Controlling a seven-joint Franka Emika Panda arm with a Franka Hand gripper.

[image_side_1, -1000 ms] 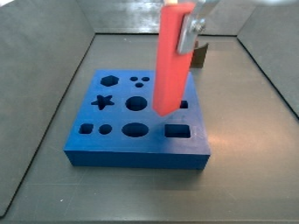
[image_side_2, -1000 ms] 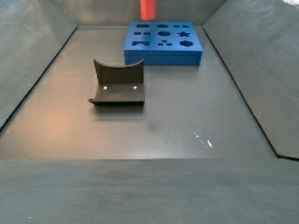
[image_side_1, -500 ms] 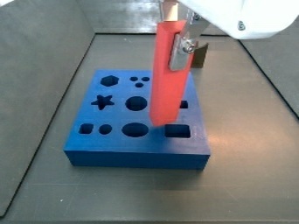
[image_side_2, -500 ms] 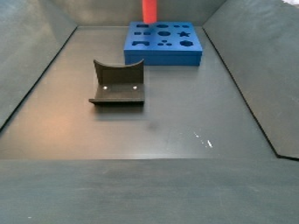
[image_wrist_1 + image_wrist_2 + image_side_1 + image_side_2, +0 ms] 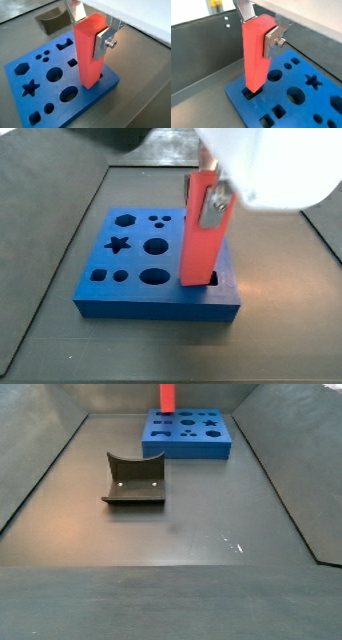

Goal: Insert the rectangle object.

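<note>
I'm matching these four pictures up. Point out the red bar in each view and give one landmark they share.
Wrist view: red bar, upright, centre, in the gripper.
Wrist view, centre.
Side view, right of centre.
Side view, top edge, mostly cropped.
Shared landmark: the blue block under its lower end.

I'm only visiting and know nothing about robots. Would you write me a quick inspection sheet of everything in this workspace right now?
Surface: dark grey floor, bare apart from the items below.
Job's things: red-orange rectangle object held upright, its lower end at the rectangular hole in the blue block; both wrist views show the tip still above the opening.
Clutter: dark grey curved holder standing apart from the block.
Gripper: gripper above the block, silver fingers clamped on the bar's upper part.
Cables: nothing seen.
Surroundings: grey walls around the floor.
</note>
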